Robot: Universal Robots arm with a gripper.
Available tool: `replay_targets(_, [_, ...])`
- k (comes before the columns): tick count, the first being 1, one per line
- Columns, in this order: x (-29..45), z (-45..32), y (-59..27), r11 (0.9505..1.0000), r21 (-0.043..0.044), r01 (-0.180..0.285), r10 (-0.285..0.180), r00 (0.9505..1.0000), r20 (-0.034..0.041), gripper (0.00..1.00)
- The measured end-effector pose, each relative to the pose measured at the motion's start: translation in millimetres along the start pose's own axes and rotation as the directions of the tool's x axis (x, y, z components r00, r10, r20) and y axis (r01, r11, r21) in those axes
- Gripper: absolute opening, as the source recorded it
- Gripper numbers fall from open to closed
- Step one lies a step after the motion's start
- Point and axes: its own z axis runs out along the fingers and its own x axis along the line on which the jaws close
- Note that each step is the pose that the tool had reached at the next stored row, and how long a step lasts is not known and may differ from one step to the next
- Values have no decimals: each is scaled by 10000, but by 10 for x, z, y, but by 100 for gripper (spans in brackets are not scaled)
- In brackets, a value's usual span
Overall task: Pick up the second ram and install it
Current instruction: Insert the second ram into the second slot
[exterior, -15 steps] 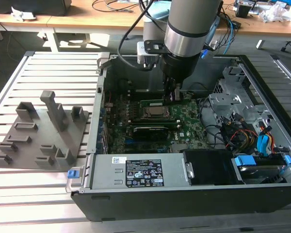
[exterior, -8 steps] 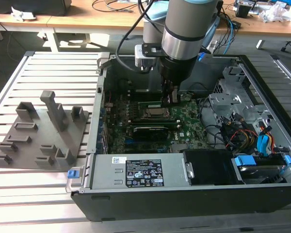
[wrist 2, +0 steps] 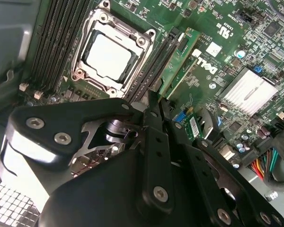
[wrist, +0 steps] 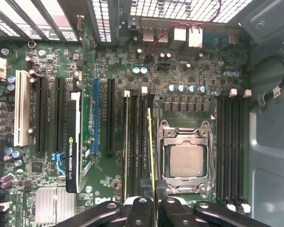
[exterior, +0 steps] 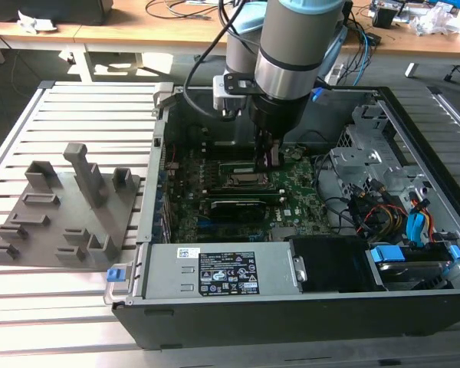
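Observation:
My gripper (exterior: 267, 162) reaches down into the open computer case (exterior: 383, 100), over the motherboard (exterior: 299, 195). In the first wrist view the gripper (wrist: 151, 197) is shut on the second ram (wrist: 150, 151), a thin green stick seen edge-on. The stick runs along the dark memory slots (wrist: 137, 142) right beside the processor socket (wrist: 185, 161). The second wrist view shows the ram (wrist 2: 180, 61) as a green strip in front of the gripper (wrist 2: 154, 106), parallel to the slots. Whether it sits in a slot I cannot tell.
A grey holder tray (exterior: 61, 215) lies on the slatted table at the exterior view's left. Inside the case are a graphics card (wrist: 73, 142), a finned heat sink (wrist 2: 248, 90), the power supply (exterior: 215, 272) and bundled cables (exterior: 391, 207) at the exterior view's right.

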Motion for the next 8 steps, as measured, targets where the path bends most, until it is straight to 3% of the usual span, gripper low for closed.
replay_targets(8, [10, 104, -1, 10000, 0, -1, 1, 10000, -5, 14])
